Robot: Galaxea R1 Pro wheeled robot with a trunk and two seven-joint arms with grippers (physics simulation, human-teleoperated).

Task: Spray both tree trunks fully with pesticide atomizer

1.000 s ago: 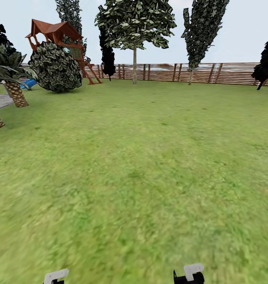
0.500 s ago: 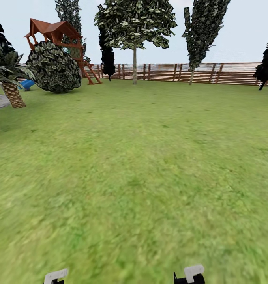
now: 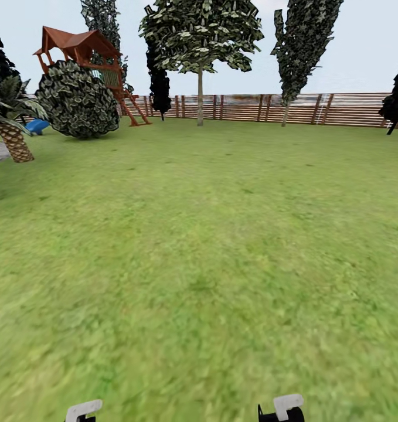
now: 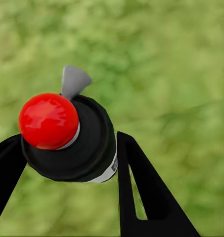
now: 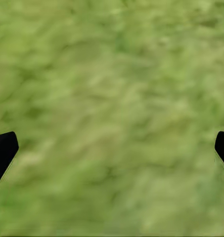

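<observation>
On the open lawn (image 3: 210,246) of the fenced garden, we carry the pesticide atomizer (image 4: 74,140) in our left end effector (image 4: 67,173), whose two black fingers sit closed against the sides of its dark body, red cap and grey nozzle toward the camera. Our right end effector (image 5: 112,148) hangs wide open over the grass with nothing in it. By our reading the pickup is done and the spraying is all still ahead: no thick grey-brown trunk stands within reach, and we judge the robot to be in transit. Far off along the wooden fence (image 3: 316,108) stand a pale-stemmed leafy tree (image 3: 200,41) and darker slender ones; a round bush (image 3: 77,101) hides part of a red-roofed play tower (image 3: 75,44), and a palm (image 3: 11,126) is cut off at the left edge. Which trees are the two to be treated we cannot tell from here. In the head view both arms show as white and black slivers at the bottom edge, and the near grass is a blur.
</observation>
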